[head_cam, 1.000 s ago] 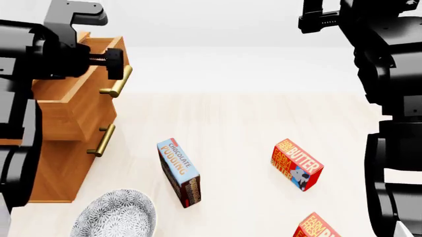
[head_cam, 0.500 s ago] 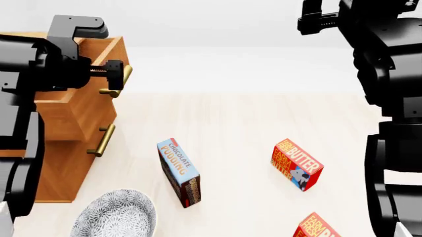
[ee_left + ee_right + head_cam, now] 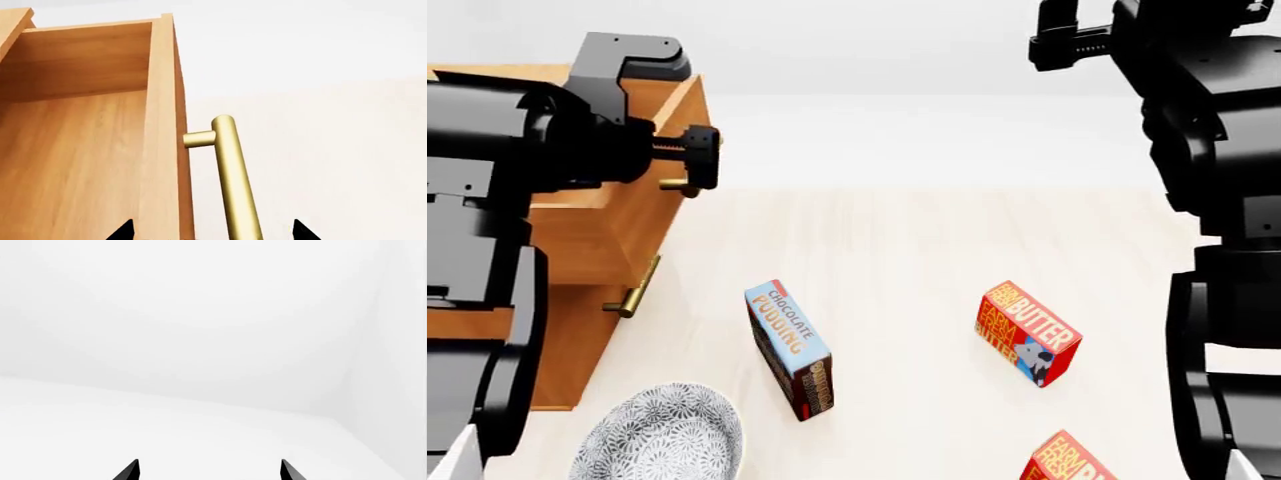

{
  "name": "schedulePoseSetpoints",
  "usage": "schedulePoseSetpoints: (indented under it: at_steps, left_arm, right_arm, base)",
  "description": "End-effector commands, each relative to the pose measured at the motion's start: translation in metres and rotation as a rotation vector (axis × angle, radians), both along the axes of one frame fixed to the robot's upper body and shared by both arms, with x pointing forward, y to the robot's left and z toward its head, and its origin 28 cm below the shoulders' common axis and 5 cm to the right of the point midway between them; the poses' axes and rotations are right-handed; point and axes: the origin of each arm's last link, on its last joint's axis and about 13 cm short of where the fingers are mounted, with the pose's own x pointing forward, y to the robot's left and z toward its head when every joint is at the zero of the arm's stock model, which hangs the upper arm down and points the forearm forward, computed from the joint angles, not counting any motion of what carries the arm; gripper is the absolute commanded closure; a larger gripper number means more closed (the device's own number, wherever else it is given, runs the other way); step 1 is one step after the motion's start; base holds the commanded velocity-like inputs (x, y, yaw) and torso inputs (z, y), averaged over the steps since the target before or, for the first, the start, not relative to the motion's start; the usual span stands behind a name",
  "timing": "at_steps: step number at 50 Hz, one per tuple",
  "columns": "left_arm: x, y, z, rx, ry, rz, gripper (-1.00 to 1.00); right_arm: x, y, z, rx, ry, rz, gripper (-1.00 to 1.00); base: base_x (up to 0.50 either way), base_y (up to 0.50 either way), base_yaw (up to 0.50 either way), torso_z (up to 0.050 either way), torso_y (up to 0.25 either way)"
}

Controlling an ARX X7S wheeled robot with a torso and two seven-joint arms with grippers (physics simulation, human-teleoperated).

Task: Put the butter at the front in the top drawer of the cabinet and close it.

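The cabinet [image 3: 561,360] stands at the left with its top drawer [image 3: 607,235] pulled out. The left wrist view looks down into the drawer's bare inside [image 3: 73,165]. My left gripper [image 3: 694,165] [image 3: 212,234] is open and straddles the drawer front and its brass handle [image 3: 233,180]; one tip is inside the drawer, the other beyond the handle. One butter carton [image 3: 1028,332] lies on the floor right of centre. A second butter carton [image 3: 1068,462] is nearer me, cut off by the picture's lower edge. My right gripper [image 3: 1065,42] [image 3: 208,472] hangs open, high at the right, facing bare wall.
A blue-and-brown chocolate pudding box [image 3: 790,348] lies between the cabinet and the butter. A patterned grey bowl [image 3: 661,435] sits in front of the cabinet. A lower drawer's brass handle [image 3: 634,290] juts out below my left arm.
My left gripper has moved to the right, and the top drawer has slid further out with it. The right arm and the boxes have not moved.
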Motion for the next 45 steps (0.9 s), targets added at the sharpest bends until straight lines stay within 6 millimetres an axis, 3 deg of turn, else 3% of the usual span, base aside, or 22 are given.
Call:
schedulePoseSetpoints:
  at_steps: [1,32,45]
  left_arm:
    - [-0.004,-0.028,-0.002,-0.048,0.021,-0.107,-1.0]
    - [-0.011,-0.095,0.014,-0.094,0.0,-0.319,-1.0]
    - [-0.013,-0.099,0.033,-0.091,-0.043,-0.347,-1.0]
  right_arm:
    - [-0.001,-0.001,0.0,0.0,0.001,-0.003,-1.0]
    - [-0.007,-0.008,-0.002,0.003,0.002,-0.019,-1.0]
    - [-0.008,-0.007,-0.001,0.001,0.005,-0.018,-1.0]
  base:
    - [0.0,0.0,0.0,0.0,0.0]
    - [0.0,0.0,0.0,0.0,0.0]
    - [0.0,0.0,0.0,0.0,0.002]
